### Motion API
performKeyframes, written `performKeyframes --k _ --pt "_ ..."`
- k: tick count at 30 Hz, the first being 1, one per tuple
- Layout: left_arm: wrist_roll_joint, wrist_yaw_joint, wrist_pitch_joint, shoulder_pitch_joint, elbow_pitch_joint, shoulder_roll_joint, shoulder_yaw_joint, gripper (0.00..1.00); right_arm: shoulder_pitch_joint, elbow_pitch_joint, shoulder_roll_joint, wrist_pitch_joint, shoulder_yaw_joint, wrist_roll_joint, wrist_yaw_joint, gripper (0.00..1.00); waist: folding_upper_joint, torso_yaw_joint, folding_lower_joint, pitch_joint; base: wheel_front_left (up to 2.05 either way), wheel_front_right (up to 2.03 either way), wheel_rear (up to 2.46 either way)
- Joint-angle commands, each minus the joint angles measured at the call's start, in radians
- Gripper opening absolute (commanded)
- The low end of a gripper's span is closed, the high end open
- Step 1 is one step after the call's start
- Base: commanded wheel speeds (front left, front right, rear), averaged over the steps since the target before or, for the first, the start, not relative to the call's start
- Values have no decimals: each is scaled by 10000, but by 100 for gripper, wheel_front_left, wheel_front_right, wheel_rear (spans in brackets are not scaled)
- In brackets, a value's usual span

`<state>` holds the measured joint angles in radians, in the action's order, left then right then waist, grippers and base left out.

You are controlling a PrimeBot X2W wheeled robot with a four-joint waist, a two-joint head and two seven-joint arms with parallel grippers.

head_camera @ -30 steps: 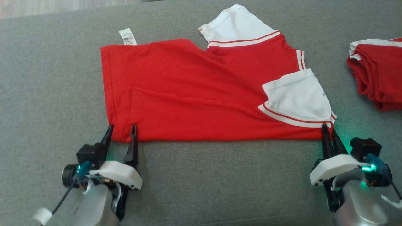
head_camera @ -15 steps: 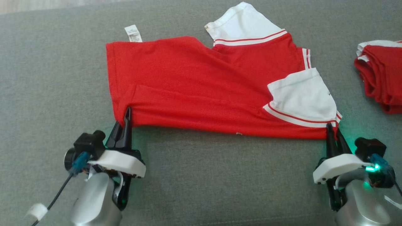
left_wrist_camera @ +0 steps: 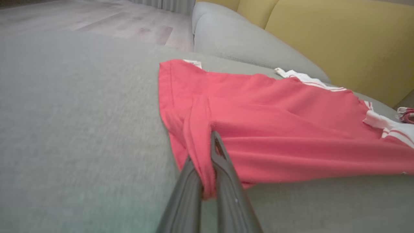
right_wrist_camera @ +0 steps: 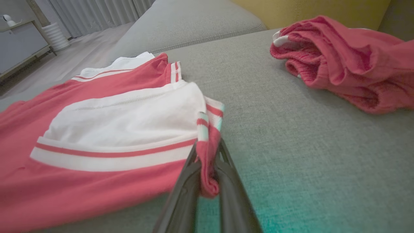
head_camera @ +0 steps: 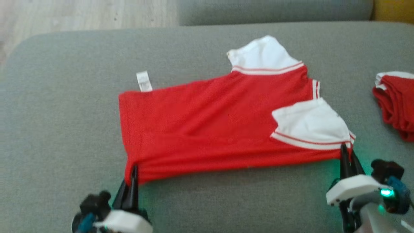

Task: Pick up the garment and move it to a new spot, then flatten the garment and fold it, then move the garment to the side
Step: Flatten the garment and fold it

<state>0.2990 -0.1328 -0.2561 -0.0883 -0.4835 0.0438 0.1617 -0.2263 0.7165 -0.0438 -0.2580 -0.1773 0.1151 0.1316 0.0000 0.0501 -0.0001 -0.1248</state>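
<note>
Head view: two garments; left hand (head_camera: 133, 169), right hand (head_camera: 344, 148) each pinch spread garment (head_camera: 207, 129); bundled garment (head_camera: 396, 103) apart.

On sofa (head_camera: 64, 97) lies garment (head_camera: 207, 129); folded pile (head_camera: 396, 103) rightward.

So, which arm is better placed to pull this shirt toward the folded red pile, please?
Right, probably: the right gripper is shut on the shirt's sleeve corner, nearest the folded red pile; the left gripper holds the far hem.

Head above, wrists low, close, sharing garment (head_camera: 210, 129)
</note>
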Motion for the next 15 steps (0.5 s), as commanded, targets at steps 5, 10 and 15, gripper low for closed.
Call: performKeyframes --k 5,10,15 --pt "-25 22 -57 348 -162 71 -627 77 401 -675 -87 -38 464 395 -9 0 0 128 1 356 0 0 0" --pt "-105 206 -57 -17 150 67 -1021 100 342 -1471 -233 -38 698 504 -9 100 0 -2 1 6 0 0 0" --pt "-709 471 -57 -1326 92 67 -1525 100 -257 -2201 -271 -38 878 284 -9 100 0 -139 1 -662 0 0 0"
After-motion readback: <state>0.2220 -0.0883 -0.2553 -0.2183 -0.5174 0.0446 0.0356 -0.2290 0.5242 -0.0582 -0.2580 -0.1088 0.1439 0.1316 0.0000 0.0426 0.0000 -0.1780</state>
